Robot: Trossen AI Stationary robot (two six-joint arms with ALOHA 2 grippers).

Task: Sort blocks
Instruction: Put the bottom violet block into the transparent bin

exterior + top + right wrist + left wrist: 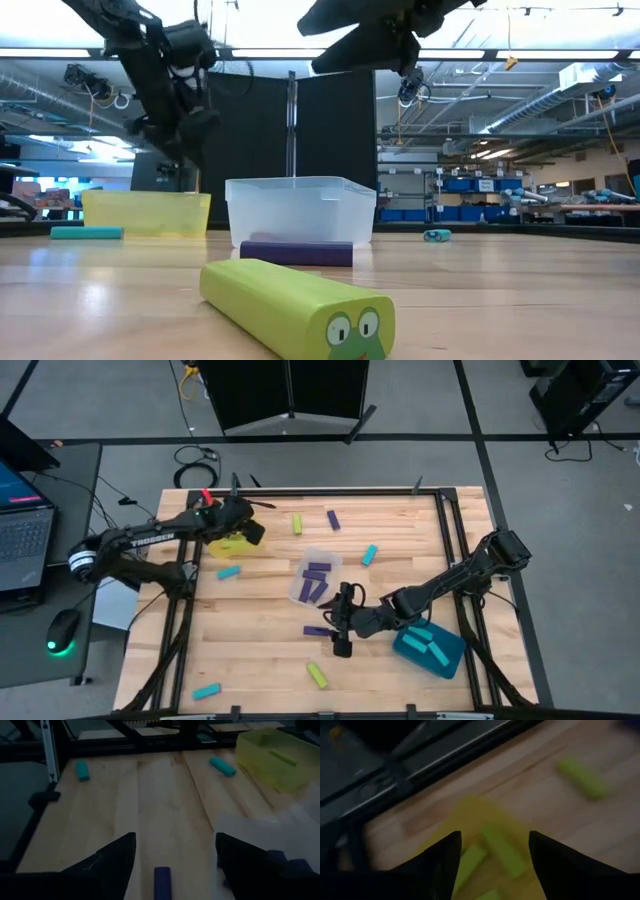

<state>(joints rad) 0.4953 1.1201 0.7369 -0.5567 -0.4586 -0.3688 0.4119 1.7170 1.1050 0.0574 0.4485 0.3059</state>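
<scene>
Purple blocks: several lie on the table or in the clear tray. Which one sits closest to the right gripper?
The loose purple block on the bare wood, beside the open right gripper. The other purple ones lie inside the clear tray or up near the table's far edge.

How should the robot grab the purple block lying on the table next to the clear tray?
Probably from straight above, pinching the purple block across its narrow width at the middle. It lies flat and free on the wood, long sides clear, just beside the clear tray. The right hand is open beside it, well placed.

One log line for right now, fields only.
left end effector: open over yellow tray | right end effector: open above purple block | clear tray: purple blocks inside
</scene>
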